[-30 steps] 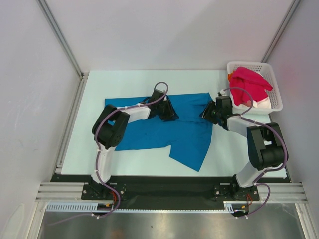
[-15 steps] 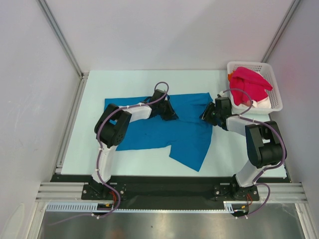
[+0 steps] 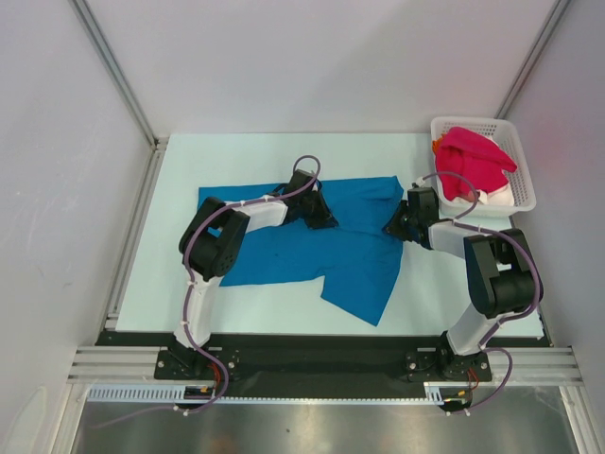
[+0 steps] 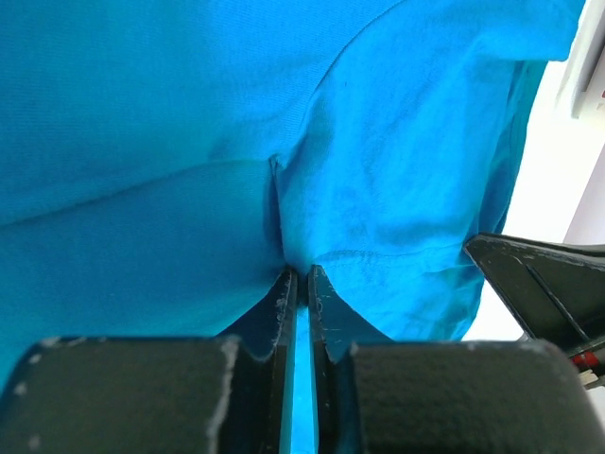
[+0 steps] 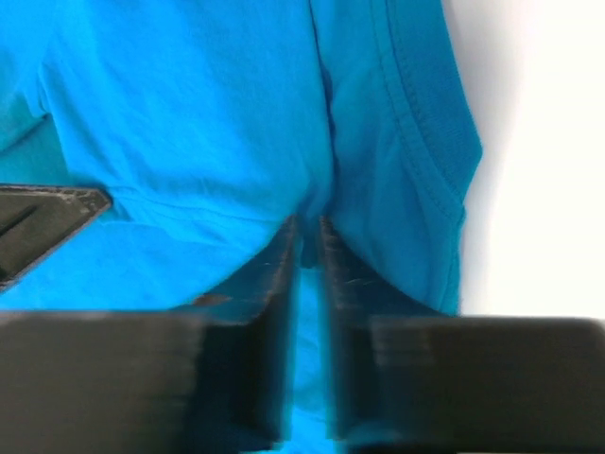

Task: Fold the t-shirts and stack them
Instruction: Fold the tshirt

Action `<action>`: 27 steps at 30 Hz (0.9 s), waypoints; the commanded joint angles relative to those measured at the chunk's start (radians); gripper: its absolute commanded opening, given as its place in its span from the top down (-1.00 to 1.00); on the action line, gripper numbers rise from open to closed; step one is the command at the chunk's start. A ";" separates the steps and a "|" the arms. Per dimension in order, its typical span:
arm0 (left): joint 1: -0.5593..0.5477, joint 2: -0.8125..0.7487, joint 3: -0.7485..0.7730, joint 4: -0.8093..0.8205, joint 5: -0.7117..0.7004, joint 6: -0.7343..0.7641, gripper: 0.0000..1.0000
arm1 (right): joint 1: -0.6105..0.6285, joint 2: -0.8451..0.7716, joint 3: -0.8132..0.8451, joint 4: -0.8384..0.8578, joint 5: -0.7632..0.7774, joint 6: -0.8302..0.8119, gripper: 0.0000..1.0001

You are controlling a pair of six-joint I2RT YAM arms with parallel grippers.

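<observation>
The blue t-shirt [image 3: 312,255] is spread on the tabletop [image 3: 180,284]. A pleat near its far edge is pinched between the almost closed jaws of the left tool [image 4: 299,276]. The right tool [image 5: 307,227] is narrowed at the shirt's right edge, with cloth apparently caught between its fingers, though that view is blurred. A crimson t-shirt [image 3: 473,159] is heaped in the white basket [image 3: 523,194].

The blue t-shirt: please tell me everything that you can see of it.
The blue t-shirt is soft, bright blue cloth, spread mostly flat but creased on the pale table, with one part reaching toward the near edge. Its right edge is stitched. The left hand pinches a small fold near its far middle; the right hand pinches another at its right edge.
</observation>
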 commanded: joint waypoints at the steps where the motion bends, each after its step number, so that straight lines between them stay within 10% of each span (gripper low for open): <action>1: -0.009 -0.028 0.019 -0.053 -0.034 0.034 0.82 | -0.002 -0.005 0.004 0.020 -0.022 0.008 0.77; 27: 0.006 -0.111 -0.004 -0.143 -0.074 0.111 0.95 | 0.044 -0.238 -0.136 -0.057 0.046 0.072 1.00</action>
